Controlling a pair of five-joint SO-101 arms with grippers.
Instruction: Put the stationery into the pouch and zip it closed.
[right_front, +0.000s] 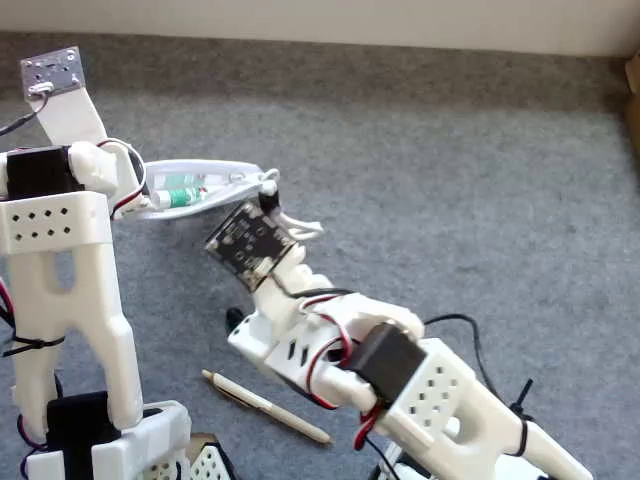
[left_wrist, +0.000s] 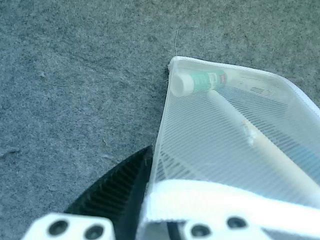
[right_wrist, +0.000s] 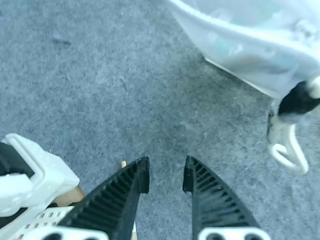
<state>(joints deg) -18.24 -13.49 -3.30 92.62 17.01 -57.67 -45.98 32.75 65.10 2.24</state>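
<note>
Nearest the arms' bases, one slim pen (right_front: 265, 405) lies loose on the grey table (right_front: 480, 170), well apart from the pouch and not yet packed. It looks light, stiff and smooth, liable to roll or slip, so a pinch across the middle of its barrel seems the safest hold.

Beyond it, the right gripper (right_wrist: 165, 172) hangs above the table with its jaws narrowly parted and nothing between them, aimed at bare table just short of the pouch's zipper end. One dark zipper pull (right_wrist: 298, 100) sits there, with one white cord loop (right_wrist: 287, 147) trailing from it. The loop is probably limp and will give under a tug, so the firmer pull is the better place to grip for zipping.

Farther back is the one white mesh pouch (left_wrist: 210, 140), held up above the table at the far left. The left gripper (left_wrist: 152, 170) is clamped on the end opposite the zipper pull, one jaw under the mesh and one over it. The pouch looks soft, thin and floppy. It will likely sag and bunch unless an end is held taut, and that end makes a sensible anchor.

Through the mesh two items can be counted: one green-labelled glue stick (left_wrist: 197, 81) lying against the end seam, and one pale pen-like stick (left_wrist: 260, 142) running slantwise across the pouch. Both appear light and rigid. That makes three pieces of stationery in all, two inside the pouch and one outside.
</note>
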